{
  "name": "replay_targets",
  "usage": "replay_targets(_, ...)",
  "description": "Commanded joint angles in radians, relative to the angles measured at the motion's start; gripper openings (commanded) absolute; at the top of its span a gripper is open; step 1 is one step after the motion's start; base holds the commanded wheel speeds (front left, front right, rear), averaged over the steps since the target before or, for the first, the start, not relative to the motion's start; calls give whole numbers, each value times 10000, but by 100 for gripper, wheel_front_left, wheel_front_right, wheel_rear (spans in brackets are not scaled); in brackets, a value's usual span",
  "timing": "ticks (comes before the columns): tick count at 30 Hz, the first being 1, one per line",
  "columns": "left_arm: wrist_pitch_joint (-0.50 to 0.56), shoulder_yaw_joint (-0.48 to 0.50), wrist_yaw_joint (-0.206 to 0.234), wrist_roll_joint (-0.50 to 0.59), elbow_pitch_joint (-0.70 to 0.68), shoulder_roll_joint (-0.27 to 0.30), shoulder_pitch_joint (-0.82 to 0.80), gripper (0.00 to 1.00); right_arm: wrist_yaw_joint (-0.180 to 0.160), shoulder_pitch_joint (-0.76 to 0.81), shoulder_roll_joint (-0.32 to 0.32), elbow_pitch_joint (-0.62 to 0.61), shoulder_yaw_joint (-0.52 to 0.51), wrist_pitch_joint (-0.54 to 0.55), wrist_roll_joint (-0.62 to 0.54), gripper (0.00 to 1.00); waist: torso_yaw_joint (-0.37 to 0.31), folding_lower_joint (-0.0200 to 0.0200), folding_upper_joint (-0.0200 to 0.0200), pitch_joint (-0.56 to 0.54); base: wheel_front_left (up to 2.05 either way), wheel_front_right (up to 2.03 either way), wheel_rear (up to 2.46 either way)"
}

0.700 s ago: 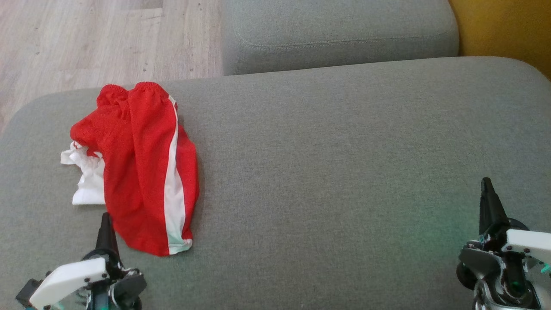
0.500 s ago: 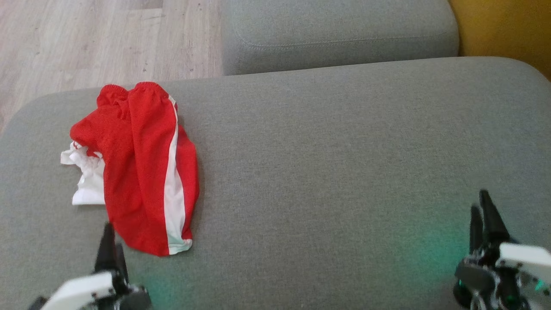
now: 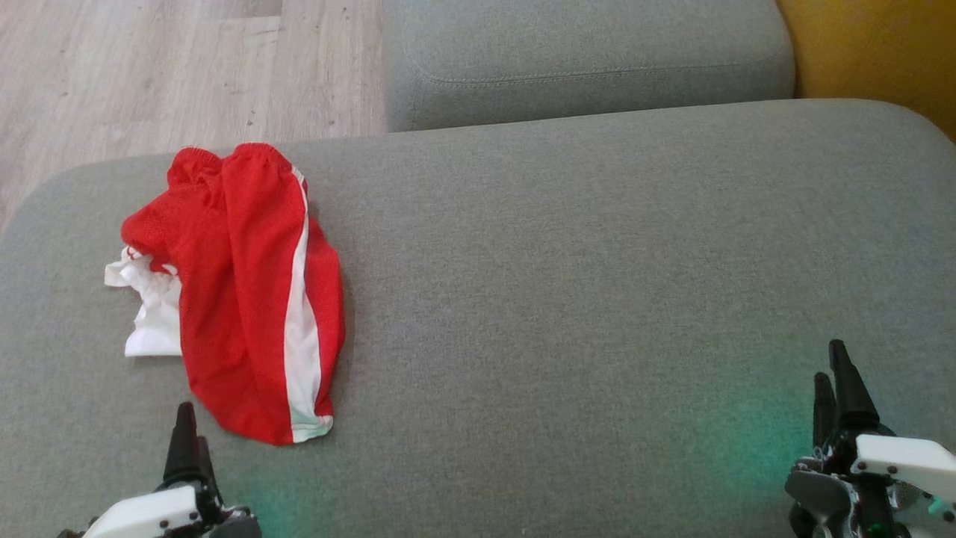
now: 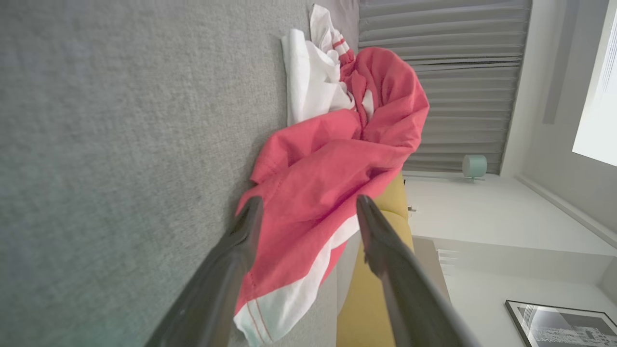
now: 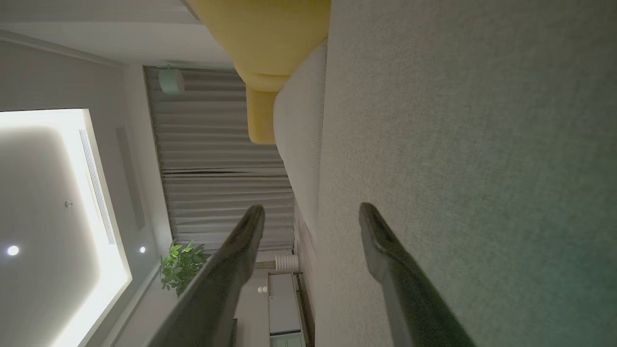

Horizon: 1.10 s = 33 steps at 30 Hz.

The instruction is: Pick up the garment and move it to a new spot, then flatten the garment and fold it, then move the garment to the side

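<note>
- Garment (image 3: pixel 246 299): red mesh fabric with one white stripe running along its length and a white hem band. It lies in a loose, rumpled heap on the grey seat cushion (image 3: pixel 560 299), near the cushion's left end.
- The gathered waistband reaches the cushion's far edge. The hem points toward the cushion's near edge.
- A crumpled white portion of the garment protrudes from under the red fabric on the side nearest the cushion's left end.
- Left tool (image 3: pixel 185 430): positioned over the cushion's near-left corner, just beside the garment's hem. No contact with the fabric can be confirmed.
- Left tool state: in the left wrist view both fingers (image 4: pixel 241 241) stand fully spread. The garment (image 4: pixel 328 183) lies ahead of the gap, and nothing is gripped.
- Right tool (image 3: pixel 829 362): positioned over the cushion's near-right corner, well apart from the garment, fingers pointing toward the cushion's far edge.
- Right tool state: in the right wrist view the fingers (image 5: pixel 385 250) stand fully spread over bare cushion fabric (image 5: pixel 482 144). Nothing is held.
- A green glow falls on the cushion surface beside each tool.
- A second grey cushion (image 3: pixel 582 60) adjoins the seat cushion's far edge.
- Wooden floor (image 3: pixel 149 67) lies beyond the seat cushion's far-left corner.
- Yellow upholstery (image 3: pixel 874 52) lies beyond the seat cushion's far-right corner.
</note>
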Motion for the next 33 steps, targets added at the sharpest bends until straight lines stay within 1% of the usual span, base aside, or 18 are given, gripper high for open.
replay_targets(1,-93,105,-11,77,-377,73,-347,100,-1,-413,-45,-399,65,-110,-202,100,1,0,0,-3,0,0,0)
replay_targets(8,-297,305,-15,284,-427,80,-363,100,-1,-452,-49,-527,127,-316,-832,100,-1,0,0,-13,0,0,0)
replay_targets(15,-503,582,-20,1025,-644,88,-441,100,-2,-514,-53,-821,163,-522,-1902,100,12,0,0,-8,0,0,0)
replay_targets(23,-738,733,122,2107,-1125,97,-528,100,-2,-565,-58,-1249,382,-758,-3804,100,9,0,0,7,0,0,0)
replay_targets(28,-885,464,291,3118,-1579,102,-495,100,-3,-568,-61,-1423,571,-906,-4965,100,-9,0,0,12,0,0,0)
replay_targets(29,-885,464,291,3118,-1579,102,-495,100,-3,-568,-61,-1423,571,-906,-4965,100,-9,0,0,12,0,0,0)
replay_targets(30,-943,313,377,3539,-1756,104,-483,100,-3,-574,-62,-1523,629,-965,-5404,100,-17,0,0,16,0,0,0)
replay_targets(33,-1032,96,524,4118,-1981,108,-457,100,-3,-568,-64,-1666,738,-1053,-6015,100,-31,0,0,21,0,0,0)
